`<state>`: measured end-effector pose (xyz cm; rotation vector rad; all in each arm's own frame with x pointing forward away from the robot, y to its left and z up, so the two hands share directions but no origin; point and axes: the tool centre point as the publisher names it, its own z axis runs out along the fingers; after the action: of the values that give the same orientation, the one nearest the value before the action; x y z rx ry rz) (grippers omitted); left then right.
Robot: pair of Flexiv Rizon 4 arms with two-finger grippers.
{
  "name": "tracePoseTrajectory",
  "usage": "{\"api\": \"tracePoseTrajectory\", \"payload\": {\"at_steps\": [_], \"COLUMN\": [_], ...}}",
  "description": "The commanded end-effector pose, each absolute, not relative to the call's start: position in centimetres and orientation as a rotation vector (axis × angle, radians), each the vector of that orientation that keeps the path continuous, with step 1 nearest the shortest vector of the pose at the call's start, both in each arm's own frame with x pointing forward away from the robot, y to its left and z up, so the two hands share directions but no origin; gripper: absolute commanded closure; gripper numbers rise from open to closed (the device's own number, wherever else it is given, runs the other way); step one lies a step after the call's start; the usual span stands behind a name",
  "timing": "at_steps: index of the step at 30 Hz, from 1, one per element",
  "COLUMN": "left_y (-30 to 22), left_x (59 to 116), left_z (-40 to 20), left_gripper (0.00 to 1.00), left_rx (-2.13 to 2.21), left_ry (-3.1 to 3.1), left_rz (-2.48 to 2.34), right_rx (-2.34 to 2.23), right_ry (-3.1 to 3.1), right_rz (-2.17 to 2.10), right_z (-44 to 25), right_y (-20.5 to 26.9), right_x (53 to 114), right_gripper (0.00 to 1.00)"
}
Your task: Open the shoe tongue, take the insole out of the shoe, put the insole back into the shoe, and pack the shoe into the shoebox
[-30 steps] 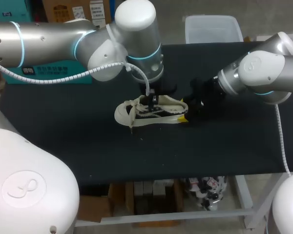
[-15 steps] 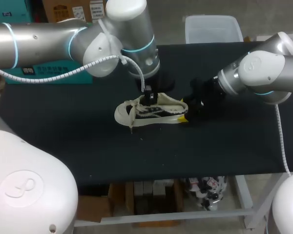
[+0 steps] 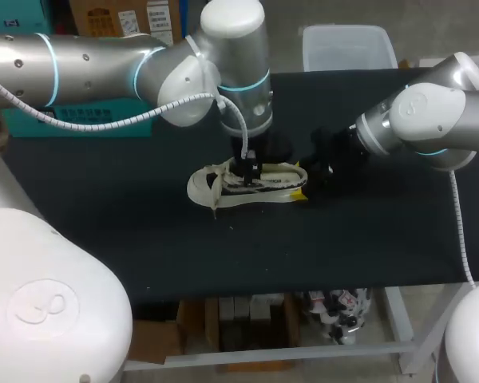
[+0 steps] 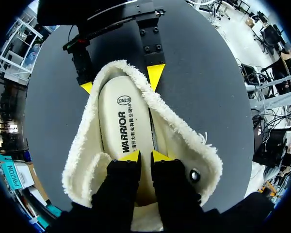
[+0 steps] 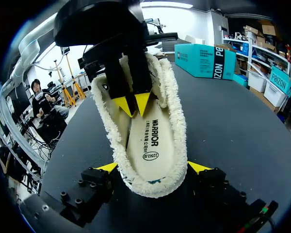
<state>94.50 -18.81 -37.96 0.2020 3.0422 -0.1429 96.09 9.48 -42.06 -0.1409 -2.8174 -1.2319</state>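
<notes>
The shoe (image 3: 215, 190) lies on the counter (image 3: 104, 215), long axis 9 to 3 o'clock. The right end effector (image 5: 153, 167) clamps its heel at 3. The left end effector (image 4: 145, 156), nearer the insole (image 4: 126, 116), rests on it with fingers nearly together. The insole runs from it toward 3.

**Shoe** (image 3: 247, 185): one low shoe lined with cream fleece, with a dark and white outer side. It lies upright on its sole near the middle of the table. The mouth is spread wide, and the heel is gripped on both sides by my right gripper (image 5: 153, 167).

**Tongue** (image 4: 93, 171): a fleece-backed flap, folded open toward the toe.

**Insole** (image 4: 128, 121): pale cream with black print, lying flat inside the shoe. The slightly open tips of my left gripper (image 4: 145, 156) rest on it.

**Box** (image 3: 350, 46): a teal cardboard box at the table's far left, well apart from the shoe.
</notes>
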Motion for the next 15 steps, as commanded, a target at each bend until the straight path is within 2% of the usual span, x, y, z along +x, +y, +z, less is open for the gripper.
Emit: {"api": "tracePoseTrajectory", "payload": {"at_steps": [1, 15], "left_y": [-19.36, -18.66], "left_x": [95.45, 94.82], "left_z": [-39.18, -38.78], "left_gripper": [0.85, 0.83], "left_rx": [0.208, 0.207], "left_ry": [3.091, 3.192], "left_rz": [-0.147, -0.132], "right_rx": [-0.14, -0.14], "right_ry": [-2.817, -2.817], "right_rz": [-1.232, -1.232], "right_z": [-42.1, -42.1], "right_y": [9.44, 9.44], "right_x": [96.01, 96.01], "right_gripper": [1.0, 1.0]}}
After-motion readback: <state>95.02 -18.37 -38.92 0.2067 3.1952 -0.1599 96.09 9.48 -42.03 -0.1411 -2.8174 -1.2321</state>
